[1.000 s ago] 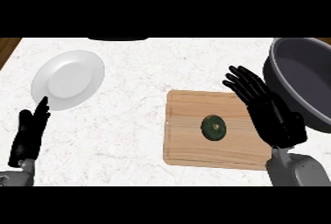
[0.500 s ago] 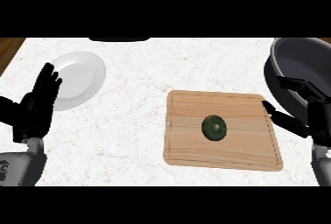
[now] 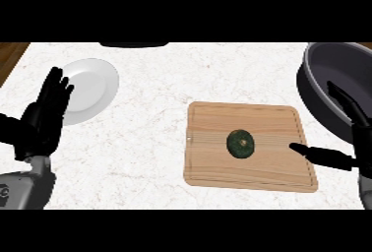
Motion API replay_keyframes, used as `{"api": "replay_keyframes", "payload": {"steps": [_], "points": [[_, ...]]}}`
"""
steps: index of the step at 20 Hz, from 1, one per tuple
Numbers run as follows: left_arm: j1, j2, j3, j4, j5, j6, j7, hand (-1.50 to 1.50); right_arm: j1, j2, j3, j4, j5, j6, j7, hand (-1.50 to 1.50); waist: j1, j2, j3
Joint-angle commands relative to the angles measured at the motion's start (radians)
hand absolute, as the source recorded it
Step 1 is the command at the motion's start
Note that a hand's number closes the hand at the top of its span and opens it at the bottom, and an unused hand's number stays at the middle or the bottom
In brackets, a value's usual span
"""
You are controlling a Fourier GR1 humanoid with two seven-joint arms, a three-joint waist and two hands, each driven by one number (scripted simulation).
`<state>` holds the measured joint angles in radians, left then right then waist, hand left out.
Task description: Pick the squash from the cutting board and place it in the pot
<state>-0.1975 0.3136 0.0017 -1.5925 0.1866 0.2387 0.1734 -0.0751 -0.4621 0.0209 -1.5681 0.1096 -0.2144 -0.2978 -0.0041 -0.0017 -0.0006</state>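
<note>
A dark green squash [image 3: 240, 143] lies near the middle of the wooden cutting board [image 3: 210, 167]. The dark grey pot [image 3: 327, 93] stands at the right edge, beyond the board's far right corner. My right hand [image 3: 349, 147] is at the right edge, open, with its thumb stretched over the board's right side toward the squash and a gap between them. Its fingers point up in front of the pot. My left hand [image 3: 42, 123] stands open at the left, fingers up, beside the white plate.
A white plate [image 3: 91, 88] rests on the marble counter [image 3: 152, 64] at the far left. A dark object [image 3: 134, 44] shows at the counter's back edge. Brown wood [image 3: 11, 54] lies beyond the counter's left edge.
My right hand has swung off the board to the right edge and turned, thumb now pointing at the squash. My left hand has risen and moved up beside the plate.
</note>
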Motion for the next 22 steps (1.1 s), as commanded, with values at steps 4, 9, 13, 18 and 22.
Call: {"api": "replay_keyframes", "payload": {"steps": [4, 9, 13, 18, 22], "points": [[-0.016, 0.016, 0.016, -0.019, 0.002, -0.001, 0.038, 0.00, -0.041, -0.176, 0.139, -0.149, 0.083, 0.227, 0.390, -1.50, 0.008, -0.003, -0.004], [-0.045, 0.021, 0.033, 0.012, 0.020, -0.031, 0.030, 0.00, -0.181, -0.178, 0.277, -0.158, 0.173, 0.346, 0.648, -1.50, 0.022, 0.003, -0.003], [-0.001, -0.014, 0.006, -0.002, -0.004, -0.020, 0.005, 0.00, -0.244, -0.103, 0.366, -0.169, 0.189, 0.437, 0.832, -1.50, 0.019, 0.002, -0.001], [0.032, -0.035, 0.000, -0.080, -0.047, 0.006, 0.043, 0.00, -0.245, -0.020, 0.356, -0.164, 0.213, 0.502, 0.905, -1.50, 0.009, 0.001, 0.001], [0.010, -0.035, 0.042, -0.034, -0.043, -0.035, 0.029, 0.00, -0.195, 0.075, 0.389, -0.157, 0.319, 0.477, 0.885, -1.50, 0.005, 0.001, 0.001]]}}
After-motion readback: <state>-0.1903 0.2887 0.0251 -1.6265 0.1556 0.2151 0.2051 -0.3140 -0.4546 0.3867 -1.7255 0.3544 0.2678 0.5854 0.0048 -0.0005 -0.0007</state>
